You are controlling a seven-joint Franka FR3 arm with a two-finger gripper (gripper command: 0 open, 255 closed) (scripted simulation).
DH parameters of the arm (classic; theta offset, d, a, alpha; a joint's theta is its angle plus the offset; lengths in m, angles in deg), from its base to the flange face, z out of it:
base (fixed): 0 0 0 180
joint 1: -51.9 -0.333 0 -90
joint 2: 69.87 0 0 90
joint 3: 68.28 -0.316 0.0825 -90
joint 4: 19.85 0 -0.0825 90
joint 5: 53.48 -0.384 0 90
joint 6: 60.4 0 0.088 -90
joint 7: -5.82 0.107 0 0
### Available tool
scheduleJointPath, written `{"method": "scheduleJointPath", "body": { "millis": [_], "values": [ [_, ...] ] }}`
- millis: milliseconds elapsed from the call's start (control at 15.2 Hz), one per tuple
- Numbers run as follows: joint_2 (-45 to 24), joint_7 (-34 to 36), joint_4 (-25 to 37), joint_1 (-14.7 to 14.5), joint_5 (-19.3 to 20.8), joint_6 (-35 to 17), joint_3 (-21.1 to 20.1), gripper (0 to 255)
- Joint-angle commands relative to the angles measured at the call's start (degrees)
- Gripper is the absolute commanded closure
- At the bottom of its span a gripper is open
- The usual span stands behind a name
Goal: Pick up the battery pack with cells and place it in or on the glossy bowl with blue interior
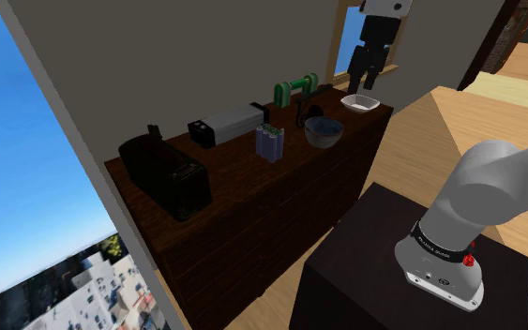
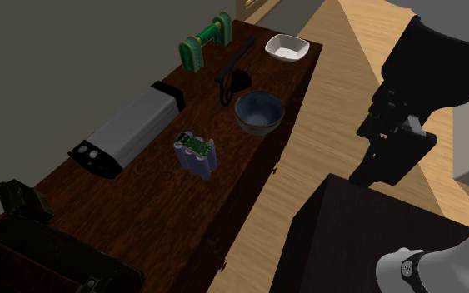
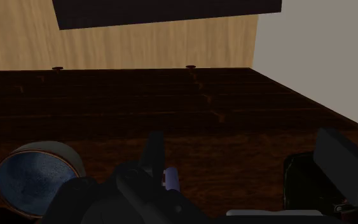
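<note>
On the dark wooden tabletop (image 1: pixel 243 187) stands the battery pack (image 1: pixel 270 142), its bluish cells upright under a green top, with nothing touching it. Just beyond it, close but apart, sits the glossy bowl (image 1: pixel 323 131) with its blue interior. Off the tabletop's edge, out over the floor, we see the gripper (image 1: pixel 366 84) hanging, spread apart and holding nothing.

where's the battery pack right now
In the second exterior view the battery pack stands on the dark cabinet, between the long grey box and the blue-lined bowl.
</note>
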Motion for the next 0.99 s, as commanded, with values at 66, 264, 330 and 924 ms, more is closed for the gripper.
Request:
{"method": "scheduleJointPath", "body": {
  "millis": [66,264,330,924],
  "values": [
    [-1.8,-1.4,0.1,-0.2,0.4,-1.4,0.6,0],
    [-7.4,-5.5,0.8,-0.7,1.6,-5.4,2.2,0],
    [-9.3,-6.9,1.3,-0.9,1.9,-6.7,2.7,0],
    [-28.5,-18.6,8.6,-2.4,2.7,-16.3,6.3,0]
  ]
}}
